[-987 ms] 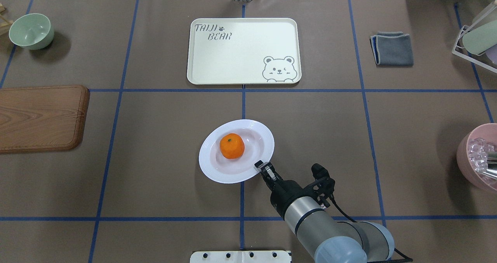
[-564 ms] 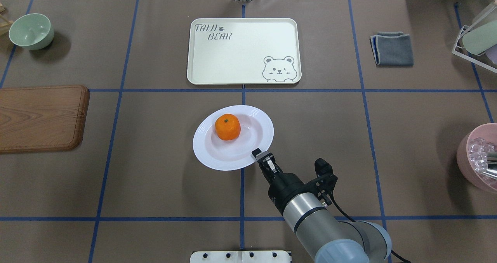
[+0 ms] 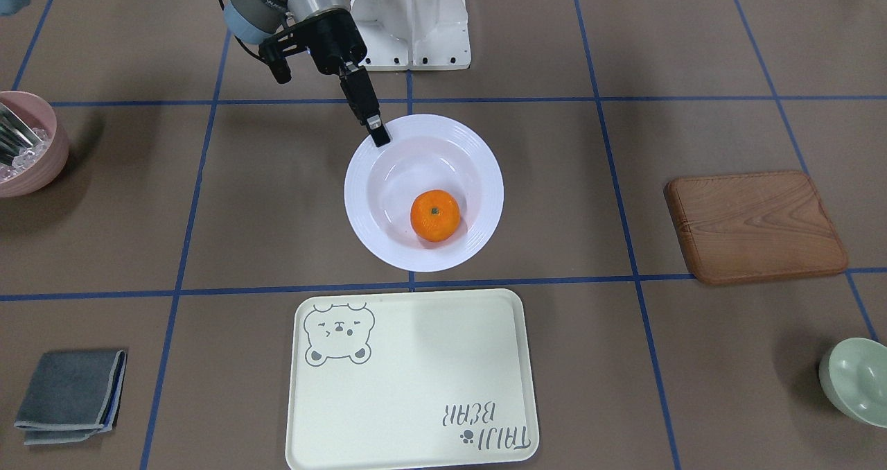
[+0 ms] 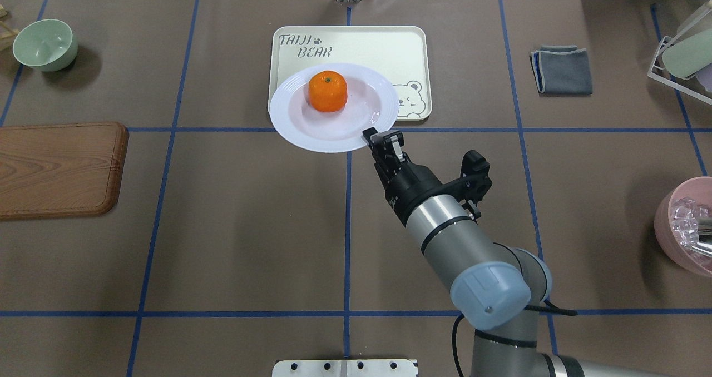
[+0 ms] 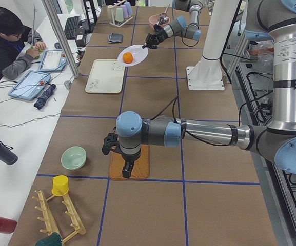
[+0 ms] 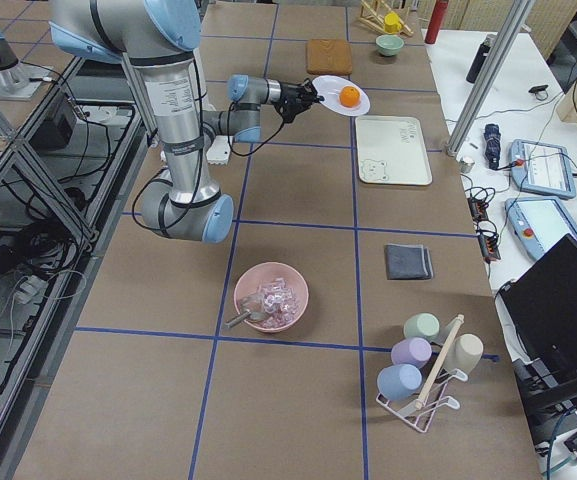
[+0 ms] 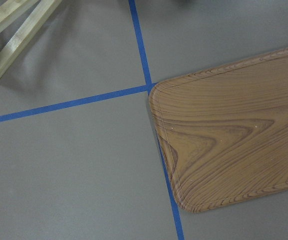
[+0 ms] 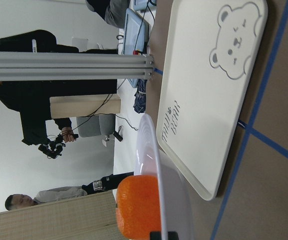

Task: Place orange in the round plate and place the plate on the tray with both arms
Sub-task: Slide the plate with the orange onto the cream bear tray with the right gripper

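The white round plate (image 4: 295,115) hangs in the air, tilted, with the orange (image 4: 327,90) lying in its bowl towards the far side. My right gripper (image 4: 381,139) is shut on the plate's near rim. In the front view the plate (image 3: 388,172) and the orange (image 3: 435,215) sit just short of the cream tray (image 3: 416,380). In the overhead view the plate overlaps the near edge of the tray (image 4: 356,46). My left gripper (image 5: 126,173) points down over the wooden board (image 5: 137,166). I cannot tell whether it is open or shut.
The brown board (image 4: 55,168) lies at the left, with a green bowl (image 4: 44,43) at the far left. A grey cloth (image 4: 562,69) and a cup rack (image 4: 684,49) are at the far right. A pink bowl (image 4: 687,224) stands at the right edge.
My right gripper has lifted the plate off the table and carried it forward towards the tray. The orange has shifted to the plate's far side.
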